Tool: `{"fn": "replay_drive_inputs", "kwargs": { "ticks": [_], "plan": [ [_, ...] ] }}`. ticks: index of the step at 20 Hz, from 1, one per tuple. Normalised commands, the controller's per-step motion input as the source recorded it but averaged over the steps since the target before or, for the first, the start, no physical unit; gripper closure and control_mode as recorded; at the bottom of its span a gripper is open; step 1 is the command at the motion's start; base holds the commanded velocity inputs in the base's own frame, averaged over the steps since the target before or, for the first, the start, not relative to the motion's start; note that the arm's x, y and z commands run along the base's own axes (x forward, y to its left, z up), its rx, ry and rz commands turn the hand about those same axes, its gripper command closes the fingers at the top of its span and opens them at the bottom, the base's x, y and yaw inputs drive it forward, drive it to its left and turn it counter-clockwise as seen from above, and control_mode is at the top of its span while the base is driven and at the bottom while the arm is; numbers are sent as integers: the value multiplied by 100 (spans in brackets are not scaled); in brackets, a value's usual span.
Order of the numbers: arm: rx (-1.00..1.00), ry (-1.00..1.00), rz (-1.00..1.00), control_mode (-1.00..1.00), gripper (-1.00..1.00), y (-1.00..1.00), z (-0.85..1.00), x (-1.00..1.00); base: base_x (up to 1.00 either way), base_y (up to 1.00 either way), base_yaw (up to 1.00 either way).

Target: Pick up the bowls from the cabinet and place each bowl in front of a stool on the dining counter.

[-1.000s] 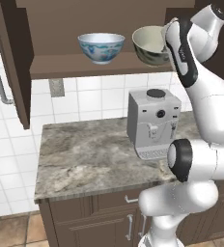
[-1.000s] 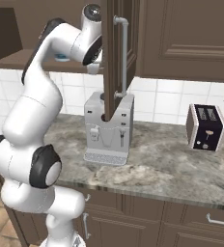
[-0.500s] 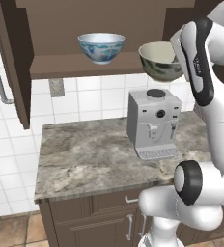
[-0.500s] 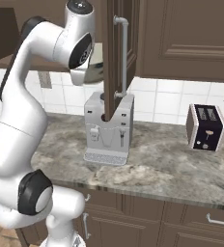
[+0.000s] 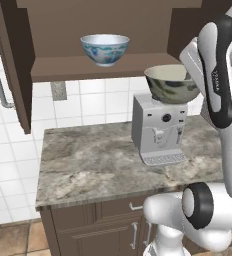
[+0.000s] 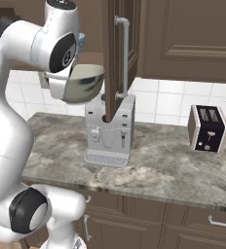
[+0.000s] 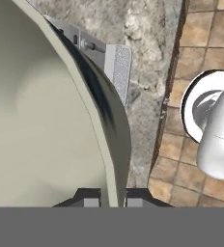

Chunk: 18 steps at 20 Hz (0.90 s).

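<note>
We see the gripper (image 7: 113,197) clamped on the rim of the olive-grey bowl (image 5: 172,84): in the hand view one finger tip (image 7: 87,198) stands inside the cream wall and the other outside the dark wall, at 6 o'clock of that view. The bowl hangs in the air, upright, off the shelf board (image 5: 105,67) and in front of the coffee machine (image 5: 158,129), higher than the machine's top. In the right base view the same bowl (image 6: 81,82) lies at 10 o'clock, just left of the open cabinet door (image 6: 119,53), whose edge and silver handle (image 6: 124,56) stand close beside the rim.

The white bowl with blue floral pattern (image 5: 105,49) stands upright on the shelf of the cabinet (image 5: 18,60), at 12 o'clock in the left base view, well apart from the held bowl and near the front edge of the board.

The stone-topped wall counter (image 5: 88,165) lies bare to the left of the coffee machine, from 9 to 7 o'clock, up to its front edge. In the right base view the counter (image 6: 168,170) is also bare between the machine and the toaster (image 6: 208,128), which stands near the tiled wall at 3 o'clock. The second open door bounds the left side at 10 o'clock in the left base view.
</note>
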Motion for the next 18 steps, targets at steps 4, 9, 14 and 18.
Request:
{"fn": "replay_drive_inputs", "kwargs": {
  "ticks": [4, 9, 14, 18],
  "plan": [
    [0, 10, 0, -100, 100, 39, -21, -76, 0, 0, 0],
    [1, 9, 0, -100, 100, 7, -13, -70, 0, 0, 0],
    [1, 1, 0, -100, 100, 0, -12, -51, 0, 0, 0],
    [0, 0, 0, -100, 100, 2, -2, -28, 0, 0, 0]
  ]
}}
